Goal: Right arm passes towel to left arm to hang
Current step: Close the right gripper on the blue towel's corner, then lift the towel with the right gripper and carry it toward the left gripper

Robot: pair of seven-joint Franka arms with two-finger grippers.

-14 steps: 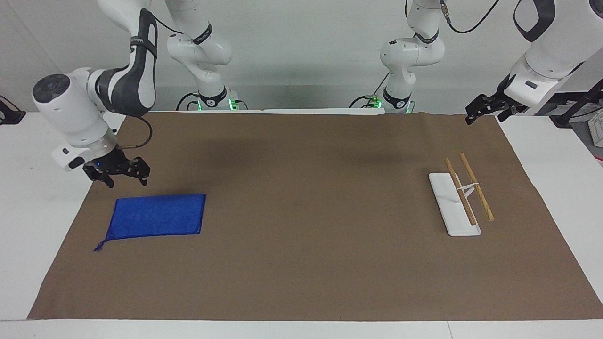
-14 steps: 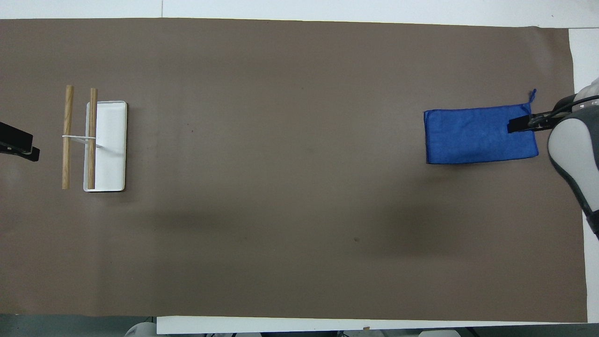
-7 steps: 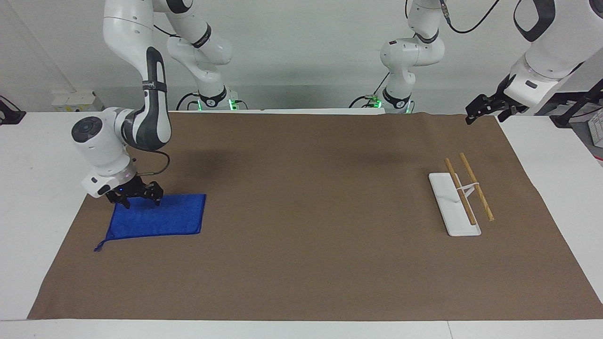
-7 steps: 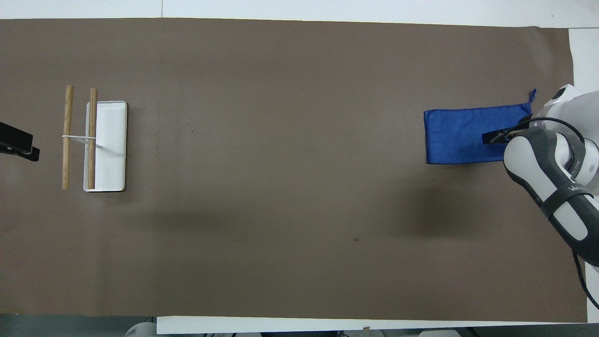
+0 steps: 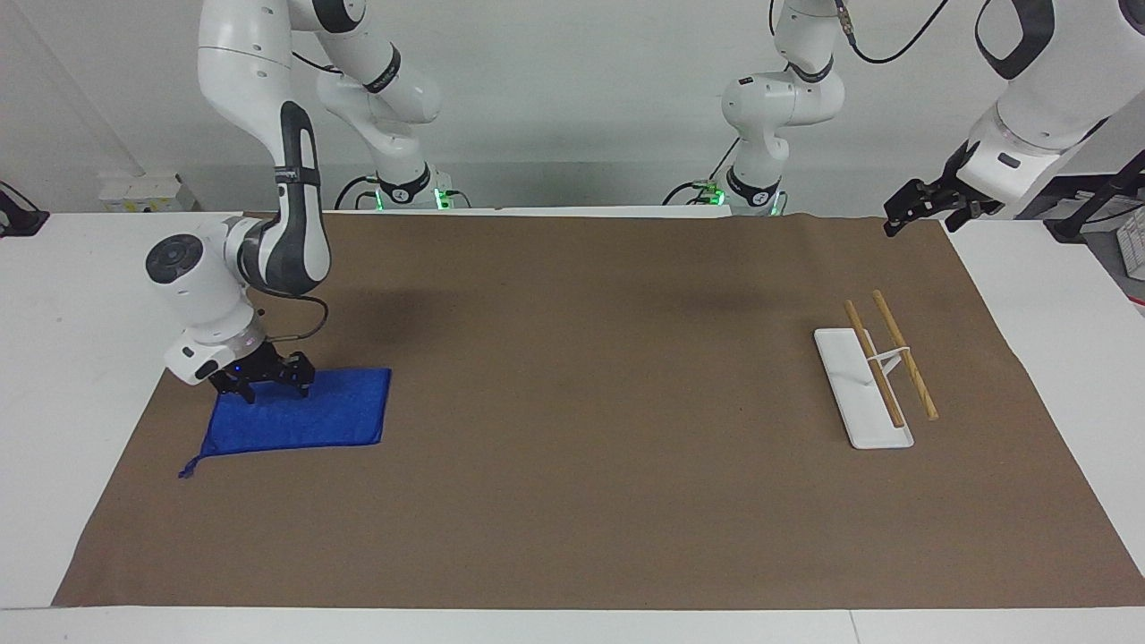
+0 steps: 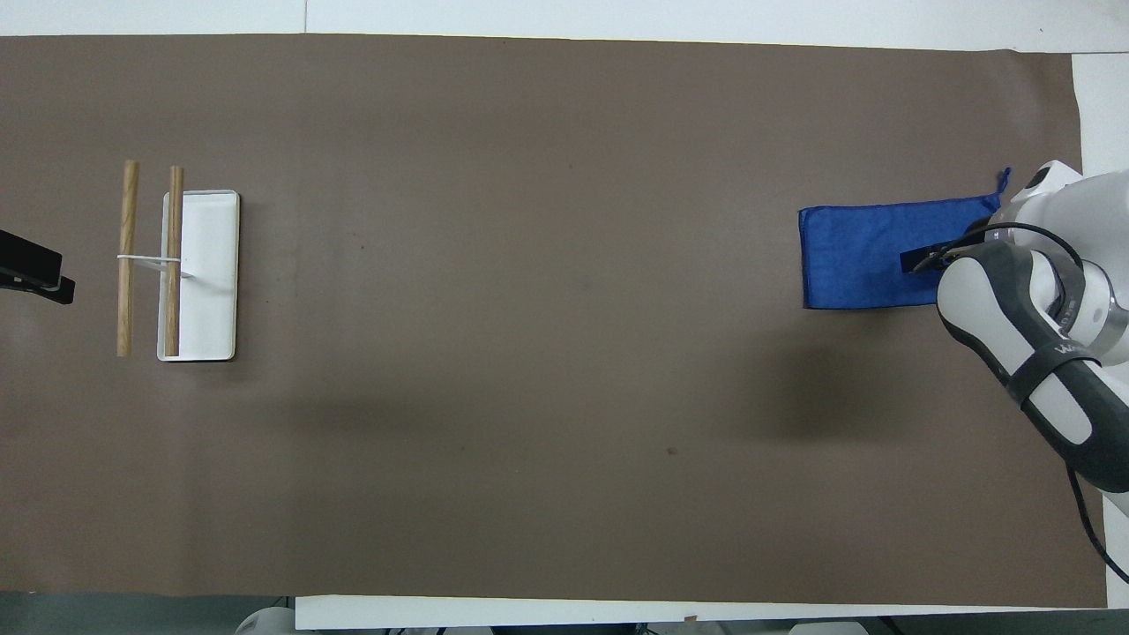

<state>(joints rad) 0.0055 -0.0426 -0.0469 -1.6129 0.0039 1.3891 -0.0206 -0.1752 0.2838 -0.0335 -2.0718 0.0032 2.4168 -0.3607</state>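
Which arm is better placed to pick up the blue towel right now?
The right arm. Its gripper is down at the towel, fingers open over the middle. The left gripper waits at the table's other end, near the rack.

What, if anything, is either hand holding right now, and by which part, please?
Nothing is held. The right hand is open, down at the middle of the towel; the towel lies flat. The left hand waits open, empty.

The right gripper (image 5: 266, 386) has dropped onto the towel (image 5: 313, 416).
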